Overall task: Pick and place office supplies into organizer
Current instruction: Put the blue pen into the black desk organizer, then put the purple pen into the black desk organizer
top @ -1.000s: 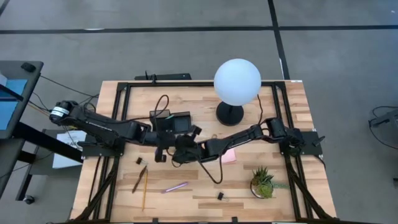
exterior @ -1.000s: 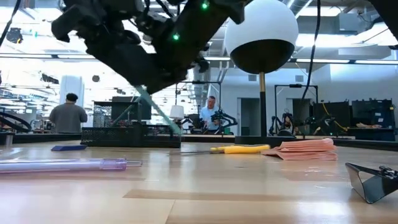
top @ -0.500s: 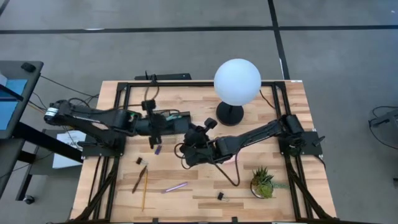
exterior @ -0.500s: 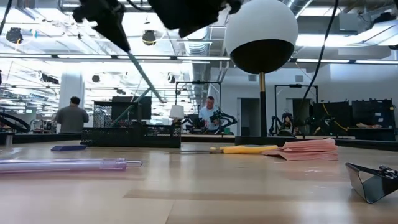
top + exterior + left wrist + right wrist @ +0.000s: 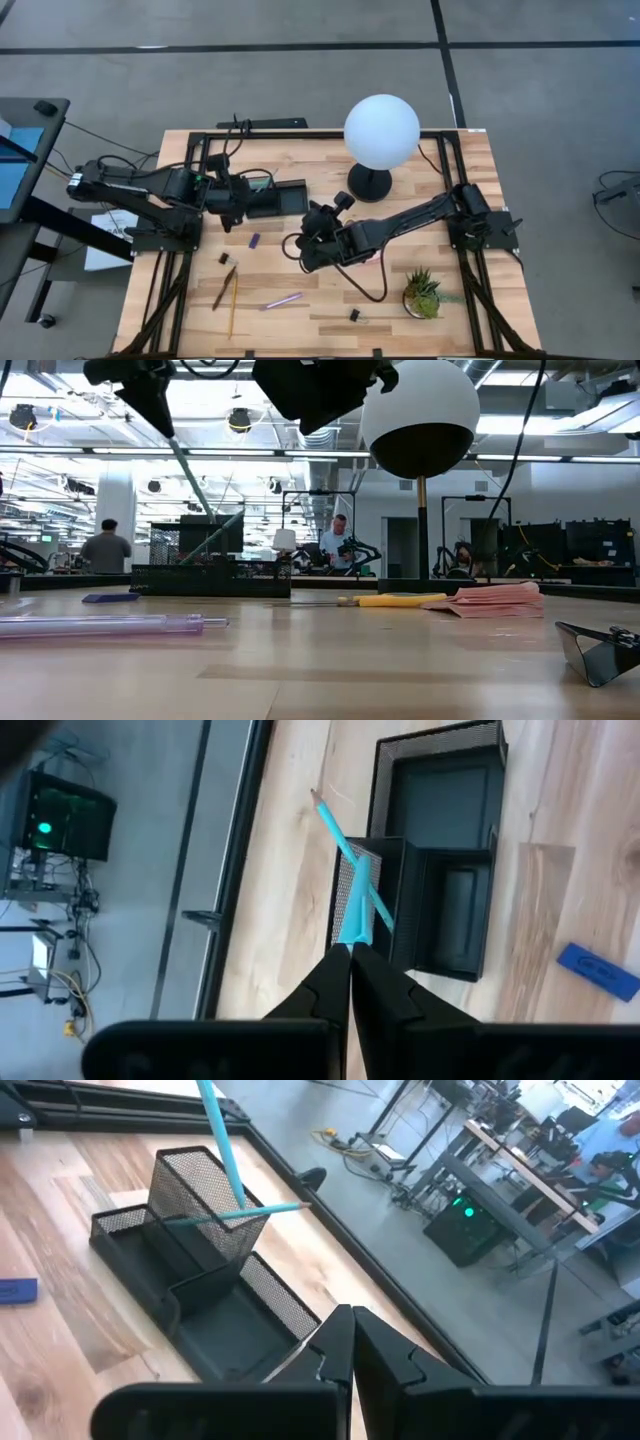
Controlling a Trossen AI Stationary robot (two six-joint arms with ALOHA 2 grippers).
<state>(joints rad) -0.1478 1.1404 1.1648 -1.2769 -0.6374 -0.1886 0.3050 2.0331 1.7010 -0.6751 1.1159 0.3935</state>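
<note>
**A:** What is lying nearest on the table?

**B:** In the low view, a black clip (image 5: pixel 598 651) is sitting at the front edge on one side, and a purple pen (image 5: pixel 100 624) is lying flat on the other. From above, a brown pen (image 5: pixel 224 288) and a yellow pencil (image 5: pixel 232 306) are resting side by side near that purple pen.

**A:** And farther in?

**B:** The yellow-handled scissors (image 5: pixel 386 599) are lying just beside the pink sticky-note pad (image 5: pixel 490 598). A small blue piece (image 5: pixel 254 240) is lying on the wood near the organizer (image 5: pixel 290 198).

**A:** What are the claws doing?

**B:** The left gripper (image 5: pixel 350 948) is hovering above the organizer's pen cup with its fingers pinching a teal pen (image 5: pixel 356 900). The pen is hanging tilted, and its lower end is reaching the cup's mouth. A second teal pen (image 5: pixel 345 845) is leaning in that cup, poking out over the rim. The right gripper (image 5: pixel 347 1315) is hanging above the table on the tray side of the organizer. Its fingers are pressed together with nothing between them.

**A:** Is anything sitting in the tray?

**B:** I cannot tell, because its floor is showing only dark.

**A:** And beyond?

**B:** The white globe lamp (image 5: pixel 381 131) is standing to the right of the organizer. The potted plant (image 5: pixel 423 292) is sitting well apart, near the right arm's base. Past the table, a person (image 5: pixel 105 548) is standing in the room.
</note>
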